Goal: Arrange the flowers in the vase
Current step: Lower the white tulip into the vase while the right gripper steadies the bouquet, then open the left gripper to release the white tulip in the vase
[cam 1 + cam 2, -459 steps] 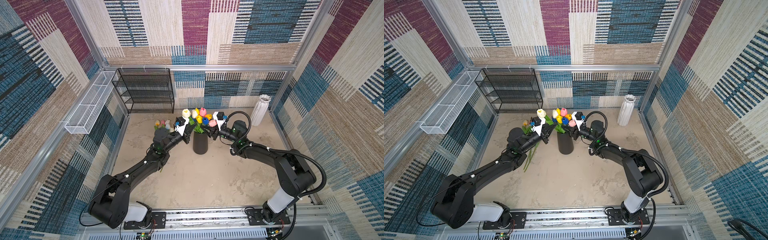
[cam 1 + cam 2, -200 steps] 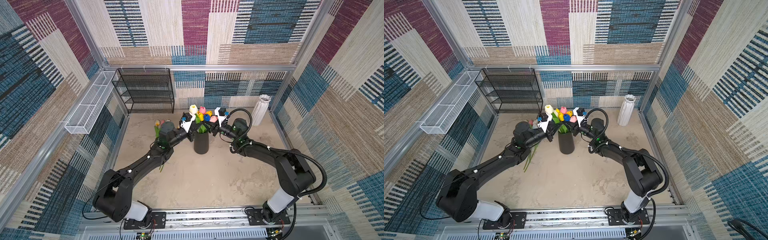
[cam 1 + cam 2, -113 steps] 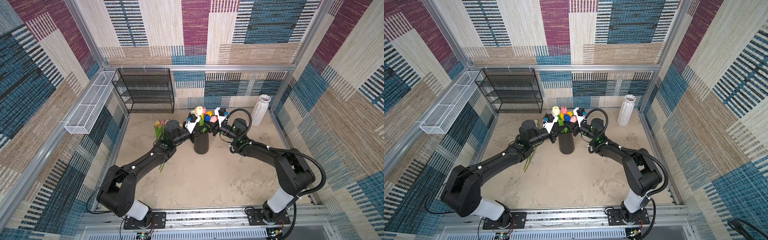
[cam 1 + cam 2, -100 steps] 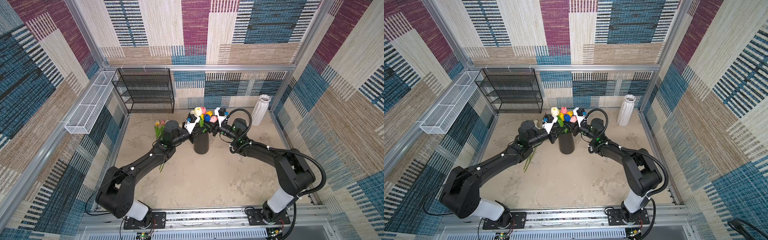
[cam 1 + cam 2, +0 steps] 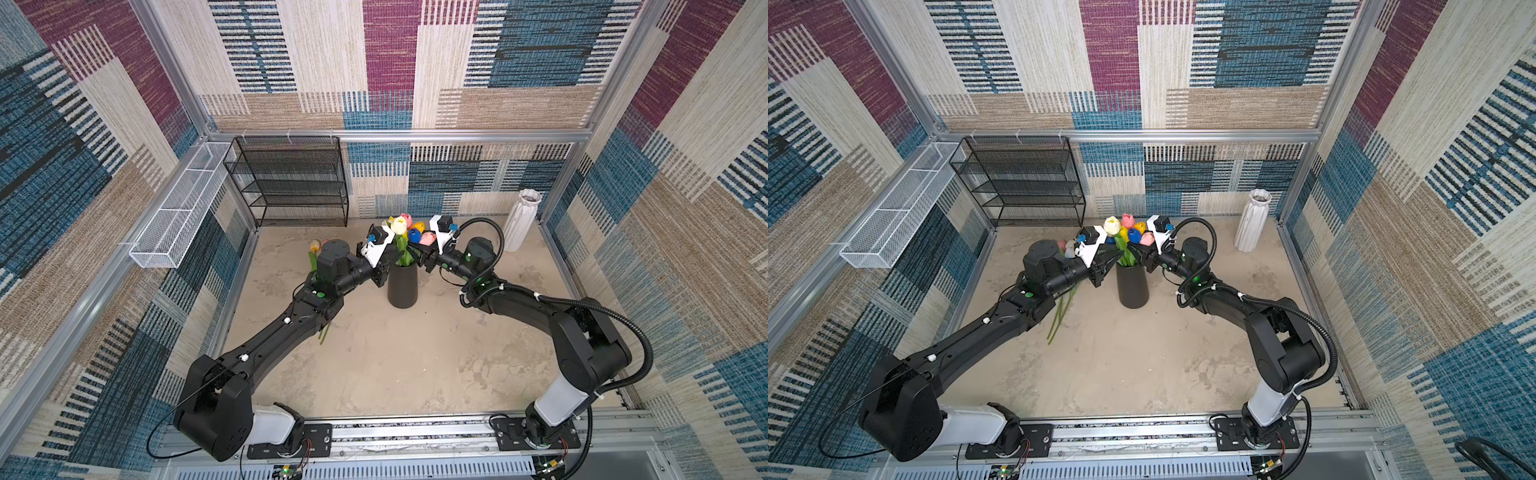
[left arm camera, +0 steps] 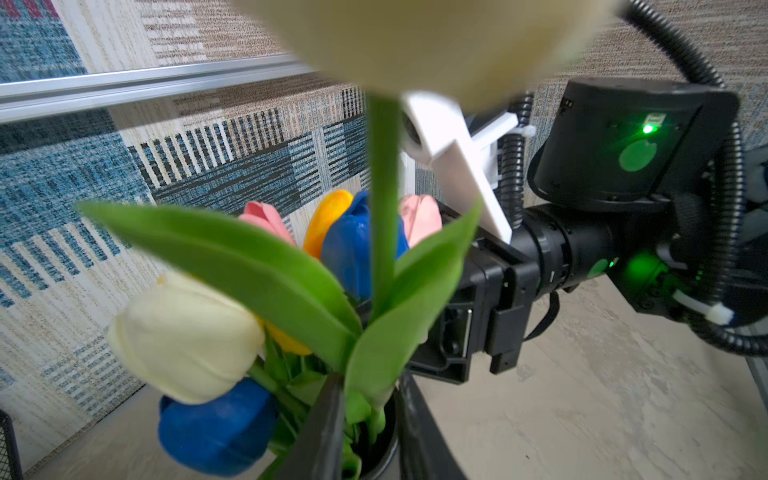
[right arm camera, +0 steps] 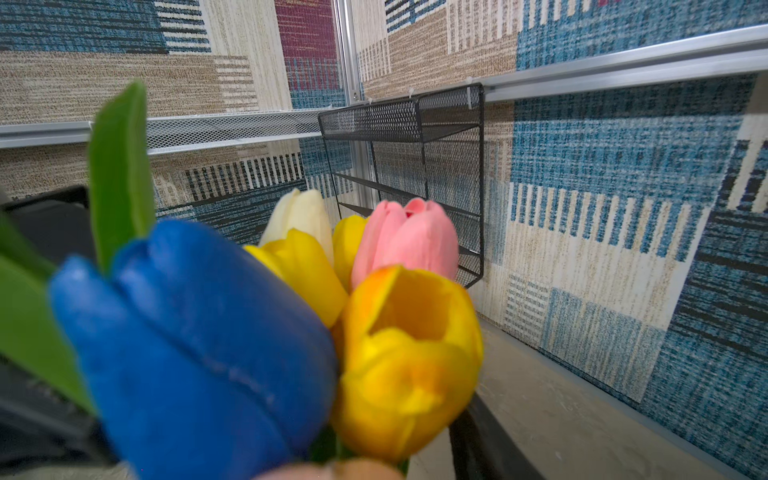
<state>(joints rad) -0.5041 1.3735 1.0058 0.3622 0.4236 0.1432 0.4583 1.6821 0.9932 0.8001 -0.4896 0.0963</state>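
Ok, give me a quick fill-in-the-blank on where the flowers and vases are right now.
The vase holding the tulips is ___.
The white vase in the far corner holds ___ flowers.
Loose stems lie on the table under the ___ arm.
Missing: black; no; left.

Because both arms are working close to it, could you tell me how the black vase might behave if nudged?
The black vase is tall and narrow, with tulips rising well above its rim, so it is probably top-heavy and apt to tip. Its plain, round wall has no handle, so it may well slip in a grasp.
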